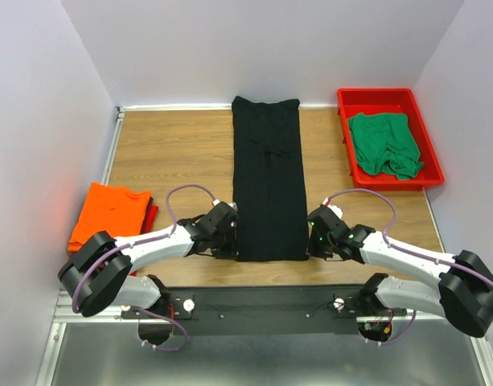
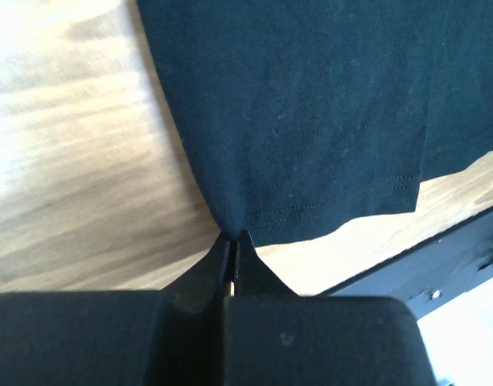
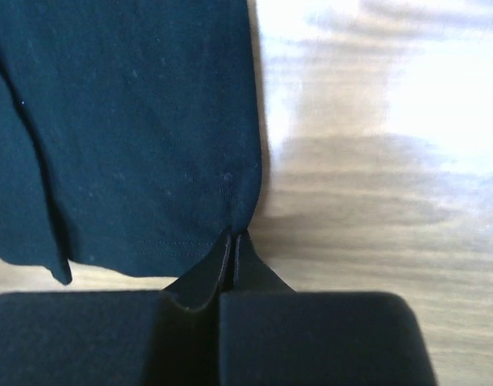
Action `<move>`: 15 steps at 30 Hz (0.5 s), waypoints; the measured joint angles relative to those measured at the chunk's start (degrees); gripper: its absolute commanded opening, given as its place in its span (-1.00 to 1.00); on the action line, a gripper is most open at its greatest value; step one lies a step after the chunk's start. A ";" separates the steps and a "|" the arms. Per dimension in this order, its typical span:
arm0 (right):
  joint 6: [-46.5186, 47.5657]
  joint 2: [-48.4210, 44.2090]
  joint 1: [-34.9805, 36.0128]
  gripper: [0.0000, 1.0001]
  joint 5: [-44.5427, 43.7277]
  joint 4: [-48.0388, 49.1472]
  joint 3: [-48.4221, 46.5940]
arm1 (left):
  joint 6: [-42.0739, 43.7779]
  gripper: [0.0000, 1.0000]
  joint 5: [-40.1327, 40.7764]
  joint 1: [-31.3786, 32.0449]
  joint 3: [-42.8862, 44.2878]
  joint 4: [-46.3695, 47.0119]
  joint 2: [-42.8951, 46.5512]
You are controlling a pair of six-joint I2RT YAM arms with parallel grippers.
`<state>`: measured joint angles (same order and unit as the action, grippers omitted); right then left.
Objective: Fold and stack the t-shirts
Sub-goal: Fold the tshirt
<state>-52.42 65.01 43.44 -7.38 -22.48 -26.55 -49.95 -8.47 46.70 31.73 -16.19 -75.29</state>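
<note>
- The left hand [image 2: 232, 241] is pinched tight on the near left hem corner of the black t-shirt [image 1: 268, 185].
- The right hand [image 3: 232, 239] pinches its near right corner.
- The shirt lies flat, a narrow strip on the bench [image 1: 174, 153], its long axis running from the arms to the far wall.
- The orange t-shirt [image 1: 109, 211] lies folded at the left, on the dark red t-shirt [image 1: 153, 215].
- The green t-shirt [image 1: 384, 143] is crumpled in the red tray [image 1: 375, 98].
</note>
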 measured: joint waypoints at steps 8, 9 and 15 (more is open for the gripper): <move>0.31 -11.19 1.75 -0.99 5.86 -8.15 2.29 | 0.17 -1.00 -0.81 4.79 0.00 -7.04 3.02; 0.09 -12.50 2.29 -0.99 6.43 -8.98 2.27 | 0.17 -1.00 -0.94 5.11 0.00 -7.82 3.72; -0.68 -15.47 3.87 -0.99 5.81 -16.26 -1.77 | -0.22 -1.00 -1.22 5.84 1.77 -12.81 7.96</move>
<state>-53.10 49.54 47.31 -1.56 -38.74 -28.32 -50.17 -9.69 52.53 33.50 -28.99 -67.33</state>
